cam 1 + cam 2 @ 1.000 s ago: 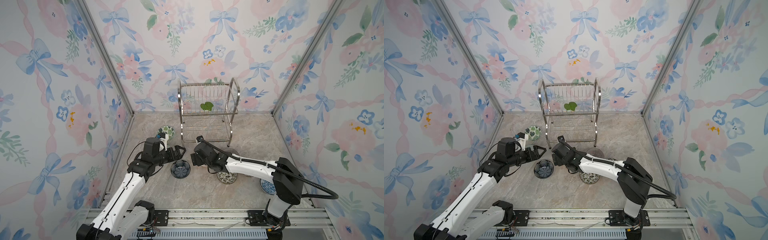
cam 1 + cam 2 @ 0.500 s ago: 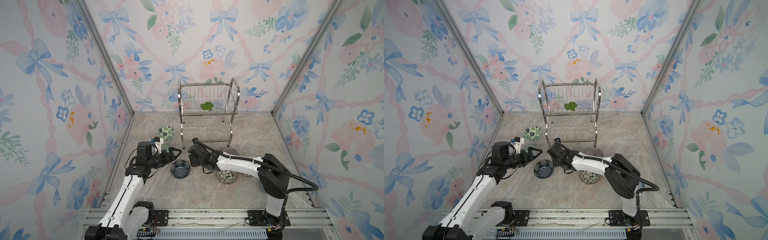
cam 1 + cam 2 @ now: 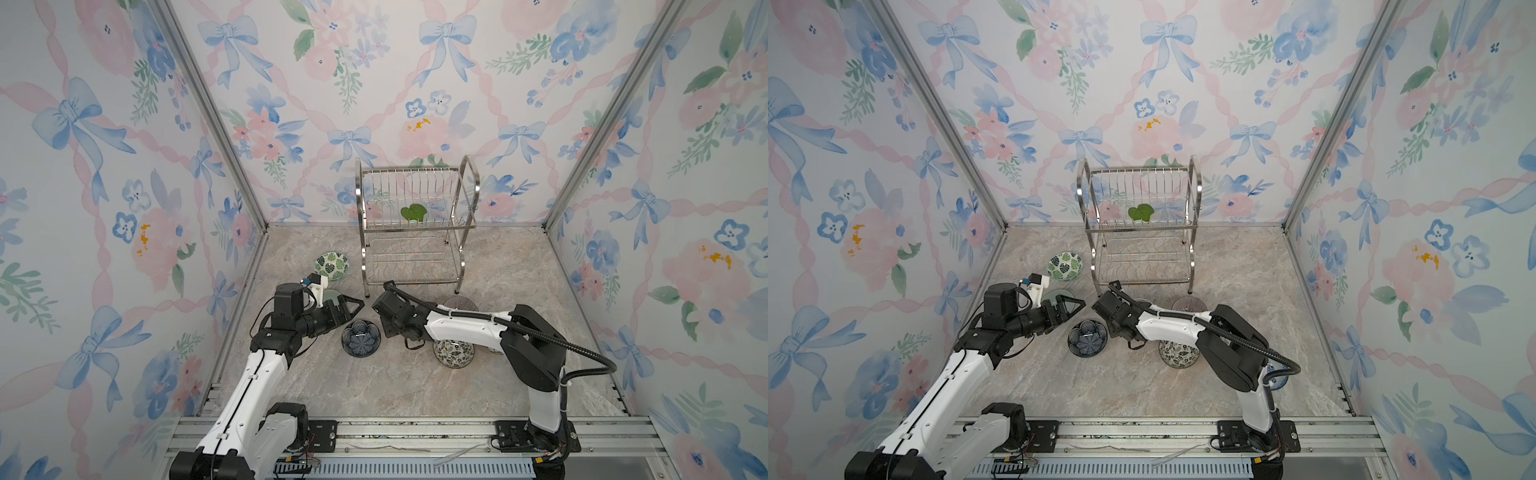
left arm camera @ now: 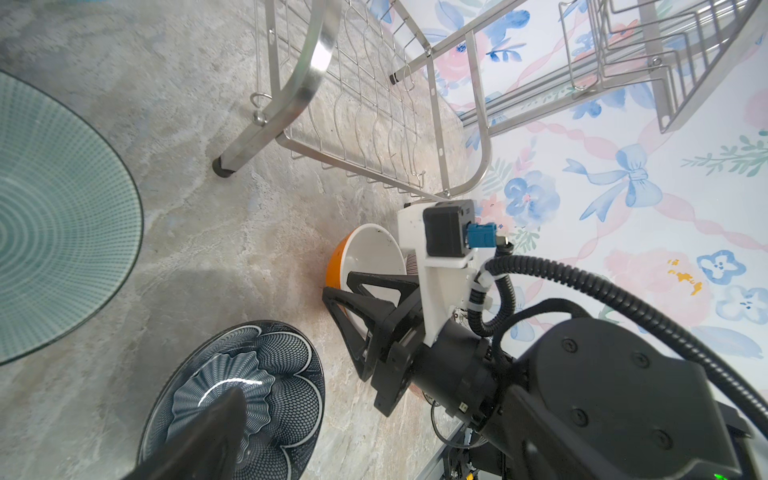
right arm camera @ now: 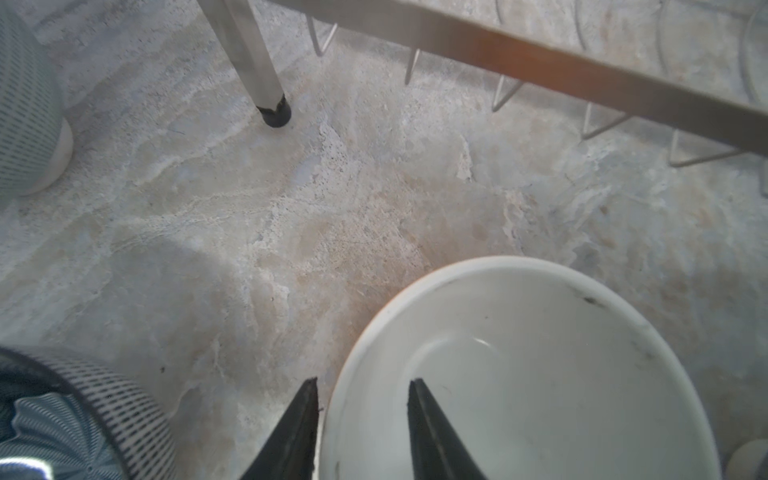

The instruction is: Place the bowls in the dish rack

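We note right gripper [image 5: 363, 384] astride white bowl [image 5: 540, 374] rim, near rack leg [image 5: 257, 62]; grip uncertain. Left gripper [image 3: 352, 308] spread wide.

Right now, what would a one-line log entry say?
left claw open, empty | right claw astride white bowl rim | bowl on table

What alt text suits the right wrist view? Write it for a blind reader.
The right claw straddles the rim of a white bowl, one finger inside and one outside, on a stone-look table. Beyond stand a leg and rail of the dish rack; a dark blue bowl sits nearby.
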### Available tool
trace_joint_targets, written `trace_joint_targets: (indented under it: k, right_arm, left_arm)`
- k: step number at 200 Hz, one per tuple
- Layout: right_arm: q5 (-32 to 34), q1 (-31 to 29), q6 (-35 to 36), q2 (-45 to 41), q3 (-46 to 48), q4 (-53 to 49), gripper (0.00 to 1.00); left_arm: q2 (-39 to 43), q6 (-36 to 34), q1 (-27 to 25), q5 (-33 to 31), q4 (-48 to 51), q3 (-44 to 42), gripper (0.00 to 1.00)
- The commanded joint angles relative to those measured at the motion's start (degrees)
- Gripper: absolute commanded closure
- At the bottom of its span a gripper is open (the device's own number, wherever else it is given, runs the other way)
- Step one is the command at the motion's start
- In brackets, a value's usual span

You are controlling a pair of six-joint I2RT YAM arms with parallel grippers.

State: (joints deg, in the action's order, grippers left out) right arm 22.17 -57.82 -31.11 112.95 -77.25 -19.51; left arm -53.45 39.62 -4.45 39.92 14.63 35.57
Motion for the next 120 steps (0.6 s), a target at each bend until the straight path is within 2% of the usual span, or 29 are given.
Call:
trace_joint_targets:
  k: [1, 53, 82, 120]
  right_arm:
    - [1.63, 0.04, 0.18, 1.4, -1.64, -2.86, 0.68]
    - [1.75, 0.17, 0.53, 0.45, -0.14, -2.16, 0.83]
    - [1.91, 0.41, 0.79, -0.15, 0.55, -1.67, 0.87]
    - [2.03, 0.51, 1.26, -1.12, 1.03, -1.34, 0.98]
  left_arm:
    - [-0.58, -1.54, 0.58, 0.09, -0.98, 1.25, 0.02]
    - [-1.46, -1.33, 0.56, -0.9, -1.03, 1.08, 0.02]
    - [-1.82, -1.35, 0.49, -1.34, -1.05, 1.24, 0.02]
    - [-2.09, -1.67, 0.41, -1.18, -0.98, 1.39, 0.02]
